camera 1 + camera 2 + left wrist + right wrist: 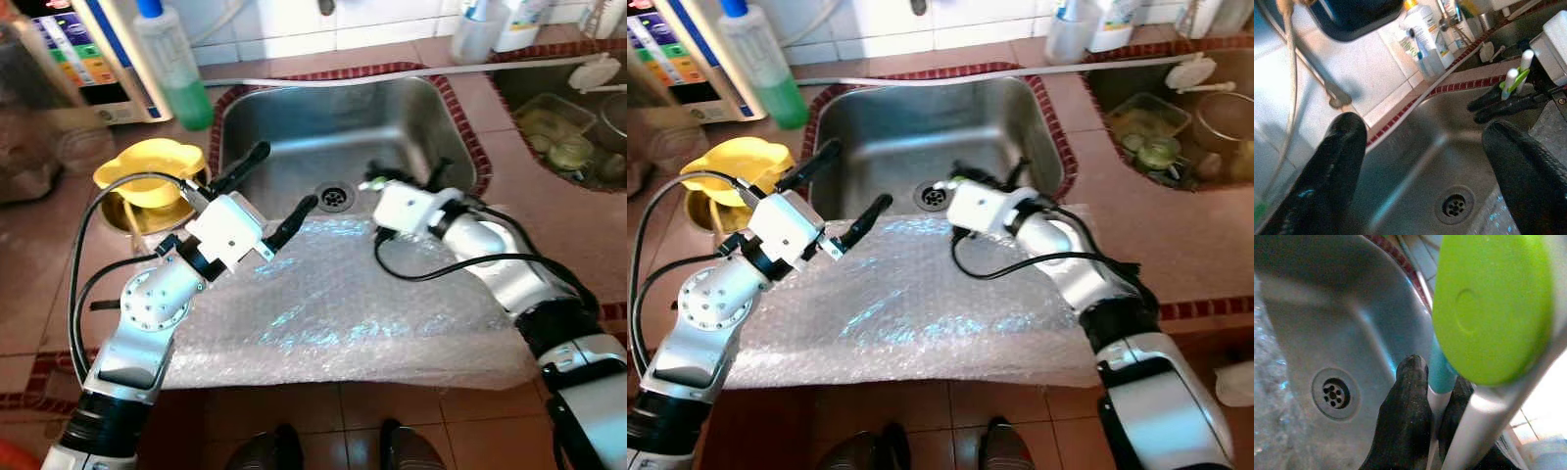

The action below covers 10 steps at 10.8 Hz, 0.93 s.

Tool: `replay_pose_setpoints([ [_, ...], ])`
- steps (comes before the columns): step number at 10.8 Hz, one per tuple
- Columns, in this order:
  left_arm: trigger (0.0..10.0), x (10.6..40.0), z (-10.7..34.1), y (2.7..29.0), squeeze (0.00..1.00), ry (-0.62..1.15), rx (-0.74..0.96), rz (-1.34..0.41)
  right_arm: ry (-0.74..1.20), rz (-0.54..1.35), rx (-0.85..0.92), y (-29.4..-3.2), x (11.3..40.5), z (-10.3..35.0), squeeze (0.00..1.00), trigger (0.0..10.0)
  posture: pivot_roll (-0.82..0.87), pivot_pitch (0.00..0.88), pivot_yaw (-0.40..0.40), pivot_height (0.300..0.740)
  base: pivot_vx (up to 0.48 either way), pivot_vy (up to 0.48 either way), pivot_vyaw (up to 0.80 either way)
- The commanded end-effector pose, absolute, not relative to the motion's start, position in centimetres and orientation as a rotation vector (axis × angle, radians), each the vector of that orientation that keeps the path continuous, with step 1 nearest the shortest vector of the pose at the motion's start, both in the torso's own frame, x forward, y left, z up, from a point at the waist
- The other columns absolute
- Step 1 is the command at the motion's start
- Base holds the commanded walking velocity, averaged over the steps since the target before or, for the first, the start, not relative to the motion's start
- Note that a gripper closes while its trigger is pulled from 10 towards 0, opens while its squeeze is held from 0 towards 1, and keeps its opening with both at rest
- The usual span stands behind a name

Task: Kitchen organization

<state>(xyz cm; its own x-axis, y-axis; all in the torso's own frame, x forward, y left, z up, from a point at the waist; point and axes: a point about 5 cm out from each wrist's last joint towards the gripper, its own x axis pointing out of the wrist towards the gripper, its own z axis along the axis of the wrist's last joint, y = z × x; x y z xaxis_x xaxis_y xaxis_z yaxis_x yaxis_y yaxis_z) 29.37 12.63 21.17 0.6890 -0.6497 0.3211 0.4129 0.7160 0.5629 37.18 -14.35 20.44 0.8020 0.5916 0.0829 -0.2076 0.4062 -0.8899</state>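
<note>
A sheet of bubble wrap lies over the front edge of the steel sink and the counter in front of it. My left gripper hovers open above the wrap's far left corner, pointing at the basin, with nothing between its fingers. My right gripper is over the wrap's far right edge beside the drain. It is shut on a green-and-white utensil, whose teal-and-white handle runs between the fingers. The utensil stands up from that gripper in the left wrist view.
A yellow bowl sits in a metal pot left of the sink, with a green soap bottle behind it. A second basin with dishes lies to the right. A white hose runs along the sink's back rim.
</note>
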Motion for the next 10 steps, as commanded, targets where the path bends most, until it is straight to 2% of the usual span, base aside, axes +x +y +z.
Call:
replay_pose_setpoints([
  [1, 10.0, 29.2, 20.9, 12.9, 1.0, -0.506, 0.443, -0.62, -0.386, 0.438, -1.028, -16.3, 37.5, 20.6, 0.0, 0.0, -0.17, 0.236, 0.139, 0.74, 0.0, 0.0, 0.0],
  [3, 10.0, 29.2, 20.3, 12.7, 1.0, -0.395, 0.323, -0.685, -0.358, 0.347, -0.974, -18.1, 37.8, 21.0, 0.0, 1.6, -0.17, 0.237, 0.138, 0.74, 0.0, 0.0, 0.0],
  [4, 10.0, 29.0, 19.9, 12.2, 1.0, -0.346, 0.316, -0.738, -0.34, 0.288, -0.946, -18.9, 38.2, 21.5, 0.0, 1.6, -0.17, 0.237, 0.138, 0.74, 0.0, 0.0, 0.0],
  [5, 10.0, 28.8, 19.5, 11.9, 1.0, -0.319, 0.307, -0.772, -0.346, 0.262, -0.929, -19.2, 38.3, 21.9, 0.0, 3.5, -0.17, 0.237, 0.141, 0.74, 0.0, 0.0, 0.0],
  [6, 10.0, 28.6, 19.4, 11.7, 1.0, -0.297, 0.31, -0.79, -0.36, 0.239, -0.873, -19.2, 38.4, 22.5, 0.0, 4.7, -0.17, 0.237, 0.141, 0.74, 0.0, 0.0, 0.0],
  [7, 10.0, 28.5, 19.2, 11.7, 1.0, -0.284, 0.327, -0.804, -0.384, 0.239, -0.806, -18.8, 38.4, 23.0, 0.0, 10.0, -0.17, 0.236, 0.142, 0.74, 0.0, 0.0, 0.0],
  [9, 10.0, 28.2, 18.9, 11.7, 1.0, -0.258, 0.346, -0.815, -0.449, 0.368, -0.674, -16.4, 37.8, 24.0, 0.0, 10.0, -0.16, 0.238, 0.134, 0.74, 0.0, 0.0, 0.0],
  [10, 10.0, 28.2, 18.8, 11.7, 1.0, -0.249, 0.353, -0.817, -0.457, 0.384, -0.643, -16.1, 37.6, 24.2, 0.0, 10.0, -0.16, 0.238, 0.132, 0.74, 0.0, 0.0, 0.0],
])
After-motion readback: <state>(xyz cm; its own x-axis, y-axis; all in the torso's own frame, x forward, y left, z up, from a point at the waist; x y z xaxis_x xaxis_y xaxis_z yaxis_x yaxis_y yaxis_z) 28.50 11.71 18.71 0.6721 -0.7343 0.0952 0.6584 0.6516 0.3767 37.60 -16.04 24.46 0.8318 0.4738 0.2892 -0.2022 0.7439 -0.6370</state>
